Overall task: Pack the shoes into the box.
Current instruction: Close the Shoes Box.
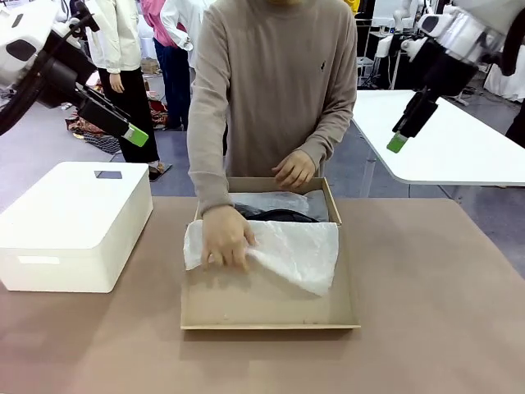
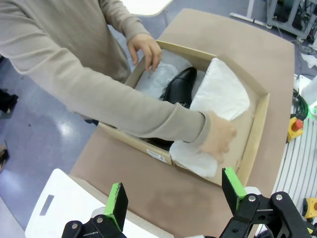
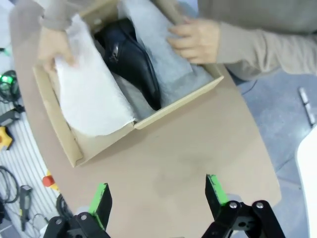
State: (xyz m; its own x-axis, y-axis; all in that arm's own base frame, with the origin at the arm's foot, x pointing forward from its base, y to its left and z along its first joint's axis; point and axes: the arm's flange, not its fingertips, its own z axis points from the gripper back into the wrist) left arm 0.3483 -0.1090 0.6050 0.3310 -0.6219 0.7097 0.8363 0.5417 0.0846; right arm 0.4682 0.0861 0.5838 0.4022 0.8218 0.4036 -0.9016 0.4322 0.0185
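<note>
The brown tabletop (image 1: 426, 312) is pretty bare: the tan cardboard box (image 1: 335, 205) is parked in the middle toward the far edge, with its flap lid laid open flat toward the robot's side. A bigger white box (image 1: 74, 222) is set off to the left, well apart from it. The shoes (image 1: 275, 216) are found inside the tan box, black leather showing between sheets of white tissue paper (image 1: 295, 250); only one shoe (image 3: 131, 62) can really be made out from the right wrist view, so a proper count can't be given. One sheet of the tissue is draped over the box's near wall and onto the open lid, and it's being pressed down by one of the person's hands (image 1: 225, 238), while the other hand (image 1: 294, 170) is rested on the far rim. The left tool (image 2: 173, 186) is held up high over the tabletop's left side, its green pads spread wide with nothing between them. The right tool (image 3: 157, 187) is held up on the right, spread just as wide and just as empty. Past the tabletop a grey floor (image 1: 49, 148) can be seen, plus a white table (image 1: 451, 148) at the back right and a few people standing behind. A red button (image 2: 296, 125) and some cables are spotted on a ribbed metal surface beside the tabletop.
</note>
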